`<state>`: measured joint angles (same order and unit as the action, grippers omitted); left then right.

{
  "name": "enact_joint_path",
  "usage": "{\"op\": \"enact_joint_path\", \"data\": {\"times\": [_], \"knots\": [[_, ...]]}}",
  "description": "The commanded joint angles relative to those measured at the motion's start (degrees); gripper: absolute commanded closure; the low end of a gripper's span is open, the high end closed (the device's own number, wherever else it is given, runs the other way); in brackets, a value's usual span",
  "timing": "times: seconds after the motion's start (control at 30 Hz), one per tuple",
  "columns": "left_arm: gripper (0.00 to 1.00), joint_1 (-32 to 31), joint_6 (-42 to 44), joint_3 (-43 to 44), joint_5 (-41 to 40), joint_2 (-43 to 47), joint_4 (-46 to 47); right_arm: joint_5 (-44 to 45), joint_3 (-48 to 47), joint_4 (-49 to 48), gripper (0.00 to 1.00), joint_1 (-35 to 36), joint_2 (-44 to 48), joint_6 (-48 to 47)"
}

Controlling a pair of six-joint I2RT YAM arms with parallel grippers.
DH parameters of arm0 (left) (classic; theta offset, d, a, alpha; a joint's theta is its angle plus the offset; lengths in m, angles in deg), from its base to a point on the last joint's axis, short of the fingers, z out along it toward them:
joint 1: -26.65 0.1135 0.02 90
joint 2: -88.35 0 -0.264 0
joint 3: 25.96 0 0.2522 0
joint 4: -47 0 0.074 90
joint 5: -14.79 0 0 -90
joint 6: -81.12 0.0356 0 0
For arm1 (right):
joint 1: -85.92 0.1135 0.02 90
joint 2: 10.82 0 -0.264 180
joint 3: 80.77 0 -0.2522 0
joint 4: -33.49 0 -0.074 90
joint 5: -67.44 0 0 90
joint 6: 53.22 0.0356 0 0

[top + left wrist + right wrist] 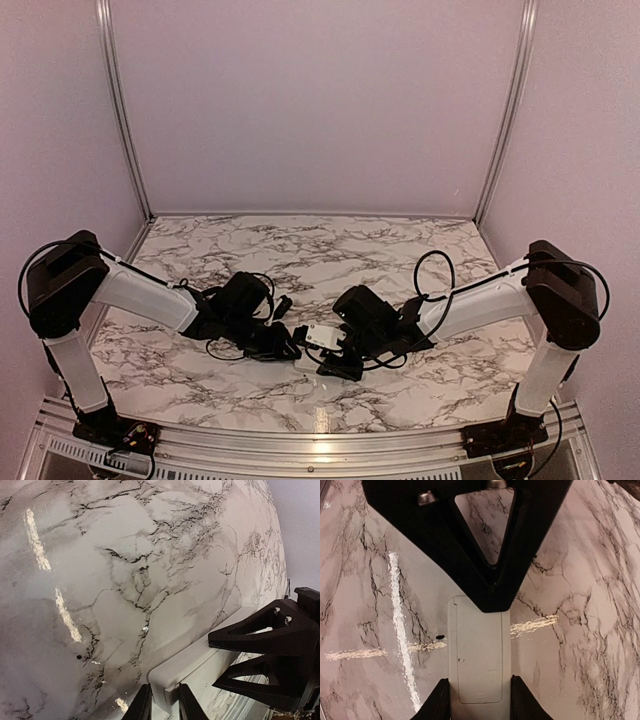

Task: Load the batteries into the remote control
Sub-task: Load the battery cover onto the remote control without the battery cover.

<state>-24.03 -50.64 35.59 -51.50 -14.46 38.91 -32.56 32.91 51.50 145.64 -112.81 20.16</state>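
Two grippers on one remote control (479, 640): right gripper (479, 692) has it clamped between its jaws, left gripper (165, 700) straddles the far end, can't tell if that one's actually gripping. If either pulls sideways the remote could twist loose, I reckon. No batteries in view.

Lighting soft and even from above; walls (320, 100) take a pinkish cast. Glossy tabletop (200, 375) throws hard white glare streaks in both my wrist views. Those views bow strongly at the edges. Remote control (480, 650) reads pale, low contrast against it.
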Motion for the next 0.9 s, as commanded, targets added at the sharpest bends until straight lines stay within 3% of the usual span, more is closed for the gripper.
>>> {"op": "enact_joint_path", "data": {"times": [0.0,0.1,0.43,0.87], "knots": [[0.79,0.26,1.6,-1.01,-3.66,-0.8,-7.01,-1.06,1.21,0.41,0.84,0.4,-1.07,-0.86],[0.8,0.31,2.17,-1.18,-3.26,-0.68,-7.36,-1.14,1.1,0.37,0.84,0.39,-1.56,-0.95],[0.99,-2.41,4.21,0.37,0.47,-2.91,-7.39,-2.04,0.24,0.24,0.9,0.39,-3.2,-0.87],[1.0,-3.72,1.8,-0.92,4.03,-5.41,-2.66,-2.14,0.24,-0.29,0.92,0.39,-2.97,-1.25]]}}
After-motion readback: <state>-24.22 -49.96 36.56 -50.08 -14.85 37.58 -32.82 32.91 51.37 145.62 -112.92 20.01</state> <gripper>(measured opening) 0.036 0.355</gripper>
